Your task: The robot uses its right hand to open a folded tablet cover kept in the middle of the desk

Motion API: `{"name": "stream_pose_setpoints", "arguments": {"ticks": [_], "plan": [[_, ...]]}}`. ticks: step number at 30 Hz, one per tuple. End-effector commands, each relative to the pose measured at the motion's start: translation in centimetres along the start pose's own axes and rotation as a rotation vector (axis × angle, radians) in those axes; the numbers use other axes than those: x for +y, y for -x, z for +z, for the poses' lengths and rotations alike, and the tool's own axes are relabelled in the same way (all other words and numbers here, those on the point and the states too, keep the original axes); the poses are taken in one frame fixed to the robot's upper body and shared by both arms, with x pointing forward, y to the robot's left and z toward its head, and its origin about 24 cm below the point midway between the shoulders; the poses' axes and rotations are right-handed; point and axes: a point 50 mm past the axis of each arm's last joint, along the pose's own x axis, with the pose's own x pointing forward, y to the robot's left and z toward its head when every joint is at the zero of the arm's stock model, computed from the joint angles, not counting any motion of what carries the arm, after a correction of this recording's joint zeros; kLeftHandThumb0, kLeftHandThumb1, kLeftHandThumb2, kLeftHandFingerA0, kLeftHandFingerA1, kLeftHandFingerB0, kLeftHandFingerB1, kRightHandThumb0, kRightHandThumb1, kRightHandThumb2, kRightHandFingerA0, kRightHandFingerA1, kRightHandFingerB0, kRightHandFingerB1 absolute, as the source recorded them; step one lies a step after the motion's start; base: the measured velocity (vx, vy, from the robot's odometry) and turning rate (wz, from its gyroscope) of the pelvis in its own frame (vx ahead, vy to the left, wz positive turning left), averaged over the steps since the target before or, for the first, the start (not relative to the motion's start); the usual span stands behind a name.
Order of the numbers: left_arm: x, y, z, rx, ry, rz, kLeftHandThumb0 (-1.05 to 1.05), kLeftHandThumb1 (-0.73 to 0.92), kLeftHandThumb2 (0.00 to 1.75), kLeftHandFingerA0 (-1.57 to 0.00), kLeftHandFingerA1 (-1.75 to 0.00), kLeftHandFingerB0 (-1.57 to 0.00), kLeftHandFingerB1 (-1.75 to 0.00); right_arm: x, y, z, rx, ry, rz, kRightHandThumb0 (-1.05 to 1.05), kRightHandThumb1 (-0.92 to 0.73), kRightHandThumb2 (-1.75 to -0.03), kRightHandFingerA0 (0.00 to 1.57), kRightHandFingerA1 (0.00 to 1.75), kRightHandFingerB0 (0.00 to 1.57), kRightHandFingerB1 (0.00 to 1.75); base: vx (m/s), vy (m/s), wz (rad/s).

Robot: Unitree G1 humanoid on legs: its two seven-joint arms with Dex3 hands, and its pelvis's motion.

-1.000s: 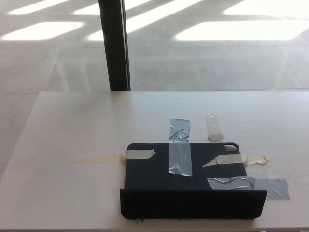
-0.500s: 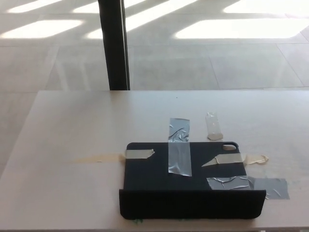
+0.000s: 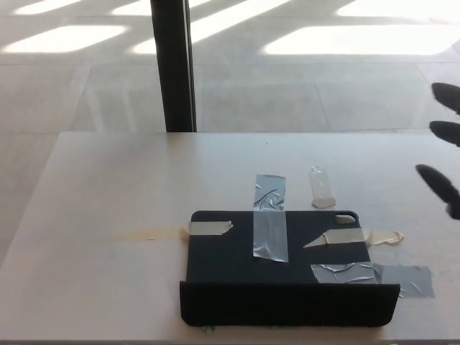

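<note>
Entered at the picture's right edge within the last half second: right hand [image 3: 444, 144], fingers spread, holding nothing. Lay taped flat mid-surface [image 3: 108, 187], well apart, untouched: tablet cover [image 3: 280, 277]. Approach probably just begun.

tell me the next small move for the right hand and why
Probably bring the right hand down and inward toward the front flap of the tablet cover. The hand is only just in view at the right edge, fingers apart, holding nothing and well clear of the cover, which lies taped to the desk with that flap standing up along its near edge.
</note>
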Motion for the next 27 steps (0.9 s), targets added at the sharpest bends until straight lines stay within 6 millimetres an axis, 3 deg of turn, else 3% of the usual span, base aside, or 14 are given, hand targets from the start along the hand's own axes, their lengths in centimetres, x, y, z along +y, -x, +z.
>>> {"name": "stream_pose_setpoints", "arguments": {"ticks": [1, 4, 5, 6, 7, 8, 9, 13, 18, 19, 20, 24, 26, 27], "plan": [[0.9, 0.0, 0.6, 0.014, 0.042, 0.010, -0.61, 0.38, 0.87, -0.81, -0.85, -0.55, -0.71, 5.7, -0.7, -0.8, 0.052, 0.453, 0.522, -0.81, -0.47, -0.92, 0.04, 0.32, 0.11, 0.20, 0.00, 0.000, 0.00], [0.9, 0.0, 0.6, 0.018, 0.040, 0.008, -0.60, 0.39, 0.87, -0.80, -0.84, -0.55, -0.71, 6.6, -0.6, -1.4, 0.072, 0.453, 0.568, -0.81, -0.46, -0.92, 0.05, 0.28, 0.06, 0.18, 0.00, 0.000, 0.00], [0.9, 0.0, 0.6, 0.017, 0.047, 0.004, -0.53, 0.56, 0.55, -0.79, -0.81, -0.57, -0.66, 7.5, -0.5, -1.9, 0.074, 0.483, 0.614, -0.81, -0.48, -0.92, 0.04, 0.26, 0.10, 0.14, 0.00, 0.000, 0.00], [0.8, 0.0, 0.6, 0.016, 0.042, 0.005, -0.61, 0.39, 0.86, -0.79, -0.84, -0.52, -0.70, 7.9, -0.4, -2.1, 0.091, 0.476, 0.654, -0.79, -0.45, -0.91, 0.03, 0.21, 0.10, 0.13, 0.00, 0.000, 0.00], [0.8, 0.0, 0.6, 0.014, 0.041, 0.005, -0.54, 0.56, 0.55, -0.80, -0.81, -0.58, -0.67, 8.3, -0.4, -2.2, 0.098, 0.506, 0.692, -0.80, -0.46, -0.92, 0.04, 0.18, 0.10, 0.09, 0.00, 0.000, 0.00], [0.9, 0.0, 0.7, 0.013, 0.041, 0.005, -0.54, 0.56, 0.55, -0.80, -0.81, -0.58, -0.67, 8.3, -0.5, -2.2, 0.098, 0.510, 0.697, -0.80, -0.46, -0.92, 0.04, 0.18, 0.10, 0.09, 0.00, 0.000, 0.00], [0.9, 0.0, 0.7, 0.015, 0.041, 0.011, -0.59, 0.38, 0.86, -0.79, -0.84, -0.55, -0.71, 8.9, -0.4, -2.7, 0.163, 0.513, 0.766, -0.77, -0.42, -0.89, 0.05, 0.08, 0.07, 0.13, 0.00, 0.000, 0.00], [0.9, -0.1, 0.9, 0.010, 0.049, 0.009, -0.58, 0.37, 0.86, -0.77, -0.84, -0.58, -0.72, 9.9, -0.4, -3.3, 0.247, 0.592, 0.909, -0.76, -0.43, -0.87, 0.00, 0.04, 0.09, 0.14, 0.00, 0.000, 0.00], [0.9, -0.1, 1.0, 0.009, 0.033, 0.010, -0.53, 0.56, 0.55, -0.79, -0.82, -0.59, -0.67, 9.9, -0.9, -3.4, 0.389, 0.639, 1.036, -0.69, -0.39, -0.84, 0.00, 0.13, 0.04, 0.23, 0.00, 0.000, 0.00], [0.9, -0.1, 1.1, 0.008, 0.026, 0.007, -0.60, 0.39, 0.87, -0.79, -0.84, -0.53, -0.70, 9.9, -1.0, -3.5, 0.401, 0.662, 1.053, -0.81, -0.44, -0.61, 0.00, 0.30, 0.09, 0.27, 0.00, 0.000, 0.00], [0.9, 0.0, 1.1, 0.006, 0.024, 0.001, -0.55, 0.56, 0.58, -0.77, -0.80, -0.57, -0.67, 10.1, -0.9, -3.8, 0.432, 0.681, 1.073, -0.80, -0.45, -0.54, 0.00, 0.36, 0.13, 0.27, 0.00, 0.000, 0.00], [0.9, 0.0, 1.0, 0.002, 0.042, -0.008, -0.53, 0.55, 0.57, -0.75, -0.81, -0.55, -0.66, 11.7, -0.3, -4.6, 0.517, 0.799, 1.149, -0.80, -0.45, -0.55, 0.02, 0.41, 0.12, 0.28, 0.00, 0.000, 0.00], [0.9, -0.1, 1.1, 0.007, 0.042, 0.004, -0.61, 0.39, 0.87, -0.78, -0.84, -0.52, -0.69, 12.4, -0.1, -5.0, 0.525, 0.877, 1.170, -0.79, -0.45, -0.55, 0.04, 0.44, 0.12, 0.27, 0.00, 0.000, 0.00], [0.9, -0.1, 1.1, 0.007, 0.036, 0.005, -0.54, 0.56, 0.55, -0.80, -0.83, -0.57, -0.66, 12.7, -0.1, -5.2, 0.544, 0.895, 1.183, -0.77, -0.45, -0.55, 0.04, 0.43, 0.12, 0.26, 0.00, 0.000, 0.00]]}}
